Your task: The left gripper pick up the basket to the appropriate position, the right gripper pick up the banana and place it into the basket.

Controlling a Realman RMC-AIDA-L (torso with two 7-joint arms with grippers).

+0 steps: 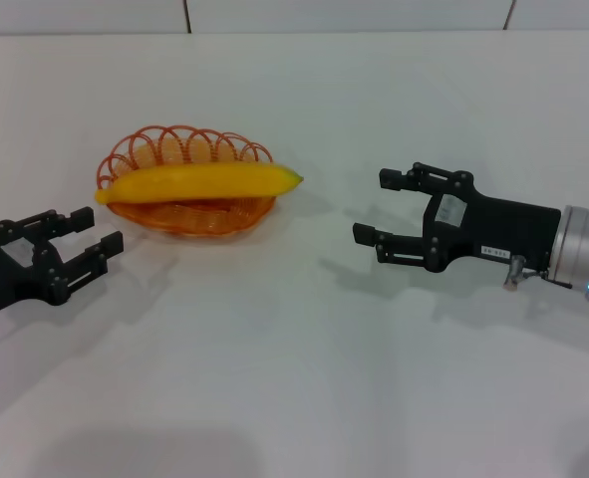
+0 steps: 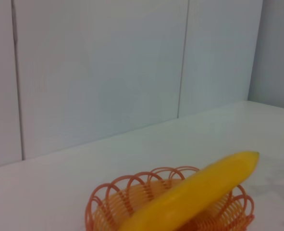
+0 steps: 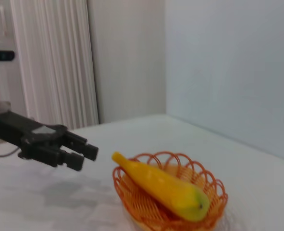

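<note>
The orange wire basket [image 1: 189,189] stands on the white table at centre left. The yellow banana [image 1: 199,182] lies lengthwise in it, its ends resting over the rim. My left gripper [image 1: 83,242] is open and empty, to the left of and nearer than the basket, apart from it. My right gripper [image 1: 382,209] is open and empty, to the right of the basket, apart from it. The left wrist view shows the basket [image 2: 108,202] and banana [image 2: 194,192]. The right wrist view shows the basket [image 3: 204,185], the banana [image 3: 163,187] and the left gripper [image 3: 84,154].
The white table [image 1: 294,378] spreads all around the basket. A pale panelled wall [image 1: 354,12] runs along its far edge. White curtains [image 3: 53,62] hang beyond the table in the right wrist view.
</note>
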